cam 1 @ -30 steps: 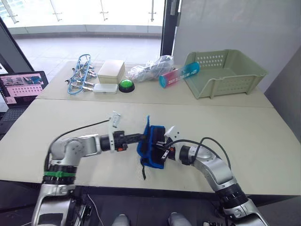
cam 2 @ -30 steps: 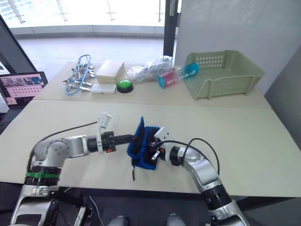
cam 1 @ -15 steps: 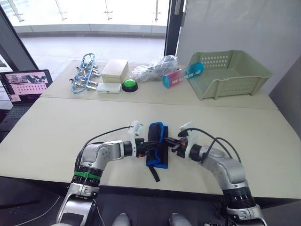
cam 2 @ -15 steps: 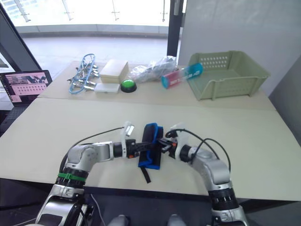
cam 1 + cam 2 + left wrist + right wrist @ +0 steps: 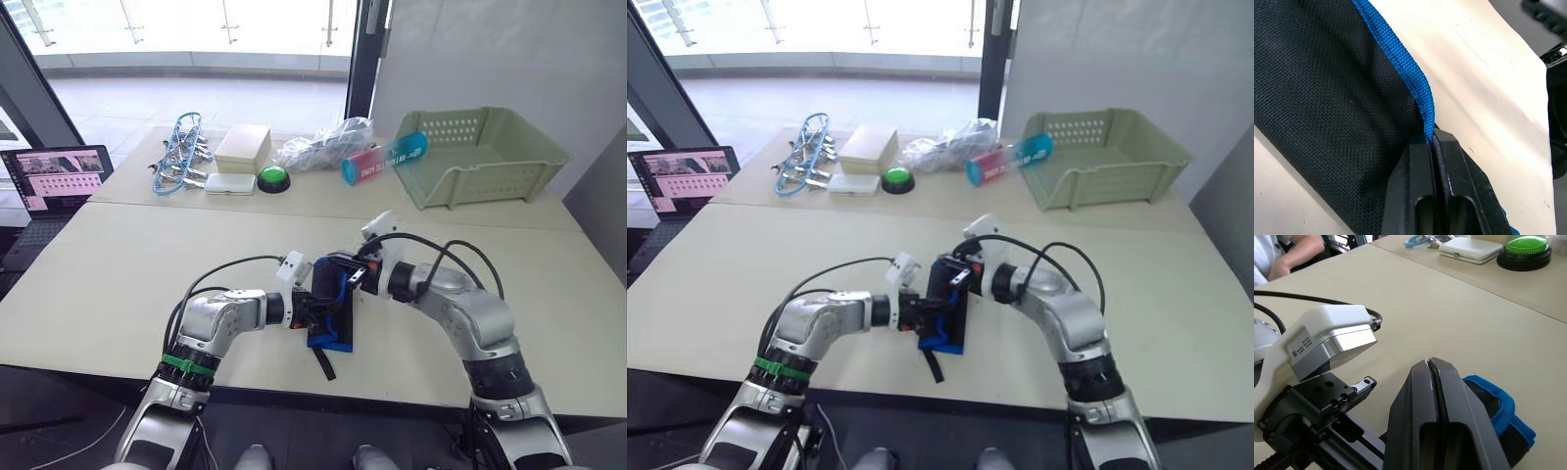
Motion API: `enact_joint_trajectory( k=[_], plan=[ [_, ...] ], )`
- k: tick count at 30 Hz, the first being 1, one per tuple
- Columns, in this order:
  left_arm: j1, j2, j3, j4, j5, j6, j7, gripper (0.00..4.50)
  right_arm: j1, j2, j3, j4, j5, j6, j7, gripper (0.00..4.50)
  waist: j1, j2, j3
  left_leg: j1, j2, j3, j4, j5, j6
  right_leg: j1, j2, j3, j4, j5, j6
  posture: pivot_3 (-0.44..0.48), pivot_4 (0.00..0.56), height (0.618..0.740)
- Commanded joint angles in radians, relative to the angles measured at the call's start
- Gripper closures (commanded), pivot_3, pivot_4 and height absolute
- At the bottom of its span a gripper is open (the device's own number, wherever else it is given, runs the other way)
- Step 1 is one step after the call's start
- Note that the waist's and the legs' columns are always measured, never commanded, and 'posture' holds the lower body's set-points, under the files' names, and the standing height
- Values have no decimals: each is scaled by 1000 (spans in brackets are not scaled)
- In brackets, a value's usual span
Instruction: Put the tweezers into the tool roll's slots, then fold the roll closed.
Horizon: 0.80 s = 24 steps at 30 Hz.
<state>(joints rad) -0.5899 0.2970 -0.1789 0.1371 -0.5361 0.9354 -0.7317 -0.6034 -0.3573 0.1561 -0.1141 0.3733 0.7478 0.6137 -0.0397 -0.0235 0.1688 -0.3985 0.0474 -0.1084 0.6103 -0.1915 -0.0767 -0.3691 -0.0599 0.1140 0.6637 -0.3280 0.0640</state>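
The tool roll [image 5: 333, 311], black fabric with blue edging, lies folded on the near table, and its black strap [image 5: 324, 363] trails toward the front edge. My left gripper [image 5: 1432, 138] is shut on the blue edge of the roll's folded-over flap. From the right, my right gripper [image 5: 1431, 363] reaches over the roll's far end; its fingers are pressed together with nothing seen between them, and the roll's blue corner [image 5: 1501, 404] shows just past them. The tweezers and the slots are hidden inside the folded roll.
On the far table stand a green basket [image 5: 485, 157], a pink-and-blue tube [image 5: 384, 157], a plastic bag [image 5: 323, 149], a green button [image 5: 272, 177], a beige box [image 5: 243, 147], a white case [image 5: 223, 183] and blue clamps [image 5: 176, 152]. A laptop [image 5: 54, 181] sits at the left. A person [image 5: 1283, 254] sits beyond the table.
My right gripper has swung from the roll's right side up over its far end. The left gripper keeps its hold on the flap's edge, and the roll now lies flatter.
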Motion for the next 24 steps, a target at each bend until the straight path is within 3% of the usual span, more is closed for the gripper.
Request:
enact_joint_trajectory(
  k=[1,8,12,15,20,24],
  plan=[
    [48,13,-92,41,70,29,1,3474,-18,-42,79,48,-76,-27,39,4500,2,0,0,0,0,0,0,0,0,0,0,0,0,0,0,0,150,740],
    [60,91,-108,-53,66,7,-76,1266,-17,-57,129,196,-166,-32,33,4500,-5,1,-2,2,0,0,0,0,0,1,0,0,0,0,0,0,150,740],
    [89,203,-123,-134,65,-61,-194,25,-15,-52,131,205,-158,-22,43,4500,-9,1,-2,4,0,0,-1,0,0,2,0,1,0,0,0,0,150,740],
    [99,260,-83,-157,46,-124,-263,25,-7,-44,129,201,-154,-21,44,4500,-11,1,-2,4,0,0,-2,0,0,2,1,1,0,0,0,0,150,740],
    [78,262,32,-143,-23,-185,-329,25,1,-34,121,196,-150,-16,42,4500,-7,1,-2,3,0,0,-1,0,0,1,0,0,0,0,0,0,150,740],
    [54,225,72,-100,-34,-216,-344,1169,5,-28,115,190,-151,-10,44,4500,-7,1,-2,0,0,0,-1,0,0,-1,0,0,0,0,0,0,150,740]
  ],
)
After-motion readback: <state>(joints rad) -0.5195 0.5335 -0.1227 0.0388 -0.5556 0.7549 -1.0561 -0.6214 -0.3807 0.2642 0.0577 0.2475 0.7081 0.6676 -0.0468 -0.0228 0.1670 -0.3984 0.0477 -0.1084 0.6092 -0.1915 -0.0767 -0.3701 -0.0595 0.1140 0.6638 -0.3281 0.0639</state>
